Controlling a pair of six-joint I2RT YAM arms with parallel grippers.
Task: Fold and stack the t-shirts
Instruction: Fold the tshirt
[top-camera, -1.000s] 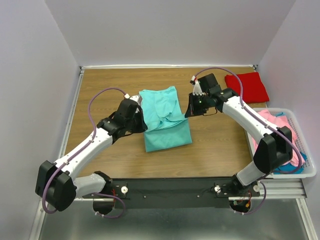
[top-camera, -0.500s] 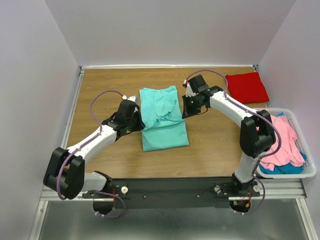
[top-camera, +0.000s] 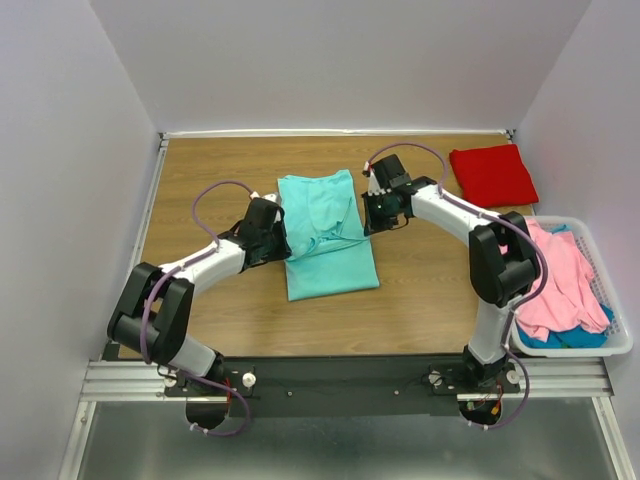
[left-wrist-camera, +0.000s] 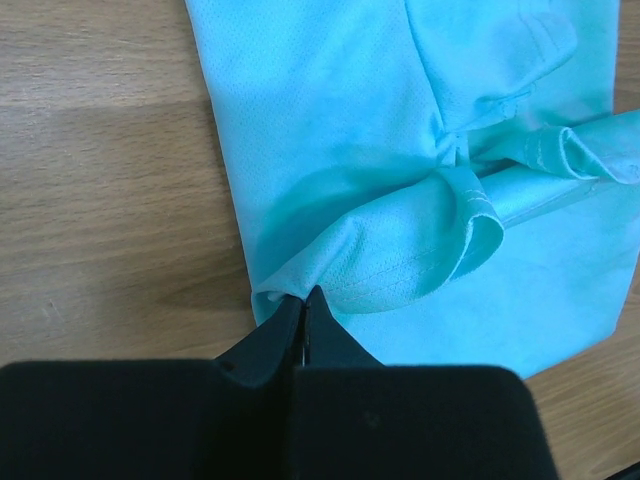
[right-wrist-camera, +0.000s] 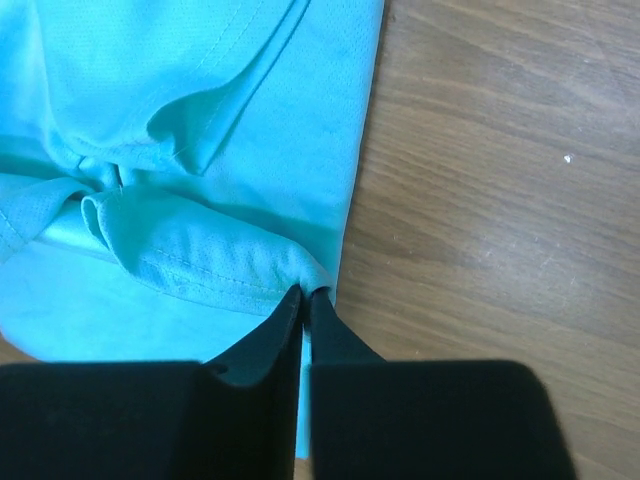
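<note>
An aqua-teal t-shirt (top-camera: 330, 255) lies partly folded in the middle of the wooden table, with its sleeves bunched across its middle. My left gripper (top-camera: 284, 240) is at the shirt's left edge. In the left wrist view this gripper (left-wrist-camera: 303, 296) is shut on a fold of the shirt (left-wrist-camera: 400, 120). At the shirt's right edge, my right gripper (top-camera: 366, 214) pinches the cloth too. Its tips (right-wrist-camera: 305, 293) nip a raised hem of the shirt (right-wrist-camera: 200, 80). A folded red t-shirt (top-camera: 493, 174) rests at the back right.
A white plastic basket (top-camera: 575, 352) stands at the right edge of the table and holds a pink t-shirt (top-camera: 560, 280) over a blue-teal one (top-camera: 560, 338). Grey walls close in the table on three sides. Both arms stretch low across the table.
Both arms have stretched out and dropped lower to the table. The two grippers have closed in on the aqua-teal shirt's sides, still on its edges.
</note>
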